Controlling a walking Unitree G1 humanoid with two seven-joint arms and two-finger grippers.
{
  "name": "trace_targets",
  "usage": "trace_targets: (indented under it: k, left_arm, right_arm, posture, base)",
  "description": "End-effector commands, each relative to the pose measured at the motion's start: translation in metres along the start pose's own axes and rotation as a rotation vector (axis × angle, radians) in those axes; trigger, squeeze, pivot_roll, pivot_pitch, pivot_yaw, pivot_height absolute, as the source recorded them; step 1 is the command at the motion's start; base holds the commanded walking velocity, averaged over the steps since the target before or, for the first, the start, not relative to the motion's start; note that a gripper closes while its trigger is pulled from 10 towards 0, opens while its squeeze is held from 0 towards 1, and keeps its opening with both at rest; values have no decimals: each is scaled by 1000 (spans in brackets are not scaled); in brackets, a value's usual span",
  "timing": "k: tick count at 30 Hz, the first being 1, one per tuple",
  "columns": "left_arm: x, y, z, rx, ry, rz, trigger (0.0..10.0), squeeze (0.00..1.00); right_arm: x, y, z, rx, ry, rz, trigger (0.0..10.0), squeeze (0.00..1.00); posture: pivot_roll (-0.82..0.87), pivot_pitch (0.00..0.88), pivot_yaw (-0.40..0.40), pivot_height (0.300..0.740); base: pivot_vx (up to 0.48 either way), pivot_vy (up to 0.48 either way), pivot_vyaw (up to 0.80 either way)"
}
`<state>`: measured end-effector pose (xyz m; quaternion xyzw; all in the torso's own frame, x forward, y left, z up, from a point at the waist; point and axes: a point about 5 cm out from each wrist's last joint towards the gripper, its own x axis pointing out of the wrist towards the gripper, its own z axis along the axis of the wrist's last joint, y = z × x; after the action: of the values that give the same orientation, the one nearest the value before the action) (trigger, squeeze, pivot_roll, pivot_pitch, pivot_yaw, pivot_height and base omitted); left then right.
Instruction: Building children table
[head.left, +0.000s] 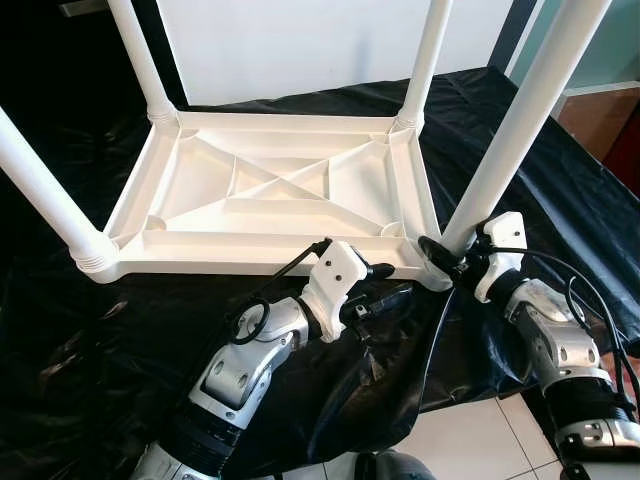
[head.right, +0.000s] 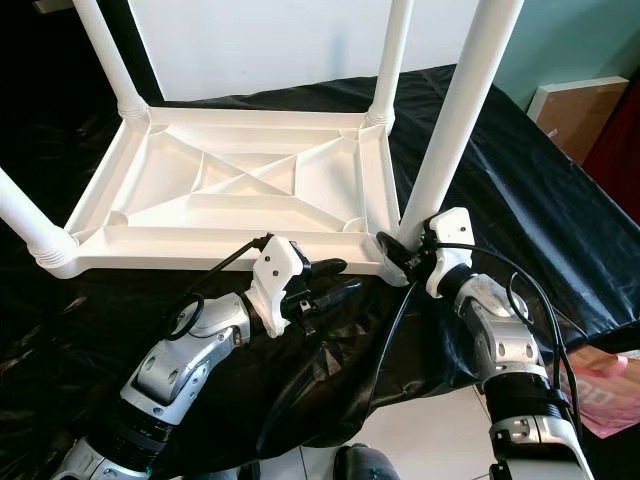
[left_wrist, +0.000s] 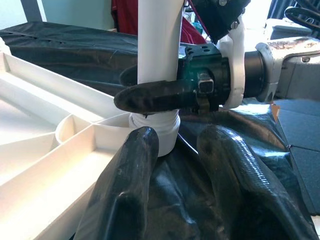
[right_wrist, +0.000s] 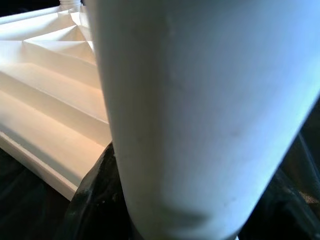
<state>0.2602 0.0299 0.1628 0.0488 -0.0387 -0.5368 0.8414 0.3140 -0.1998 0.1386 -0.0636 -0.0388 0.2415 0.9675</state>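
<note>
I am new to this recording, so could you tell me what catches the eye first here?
An upturned white table top lies on black sheeting with four white legs standing up from its corners. The right gripper clasps the base of the near right leg, while the left gripper hovers open beside it.

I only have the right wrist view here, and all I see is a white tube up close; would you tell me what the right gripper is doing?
Observer: The right gripper is clamped on the near-right leg just above its socket.
Operator: Thanks. How many legs are standing in the table?
Observer: Four, all pointing up from the upside-down tabletop.
Operator: And where is the other arm?
Observer: The left gripper is open, beside the same corner, over the black sheet.
</note>
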Motion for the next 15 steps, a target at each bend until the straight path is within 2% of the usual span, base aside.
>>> trace_targets:
  k: [1, 9, 11, 15]
  left_arm:
    - [2, -6, 0, 2, 5, -91, 10000, 0]
    - [2, -6, -2, -11, 4, -75, 10000, 0]
    - [2, -5, -2, -27, -3, -62, 10000, 0]
    - [1, -2, -6, -9, 25, -27, 10000, 0]
  right_arm:
    - [-4, 10, -12, 23, 57, -49, 10000, 0]
    - [-4, 19, -13, 74, 55, -158, 10000, 0]
    - [-2, 23, -13, 94, 50, -200, 10000, 0]
    - [1, 31, -13, 129, 43, -311, 10000, 0]
  posture:
    - [-23, 100, -17, 740]
    - [-26, 103, -19, 740]
    - [-25, 104, -20, 740]
    - [-24, 102, -23, 740]
  base:
    - [0, 0, 0]
    - [0, 0, 0]
    - [0, 0, 0]
    - [0, 0, 0]
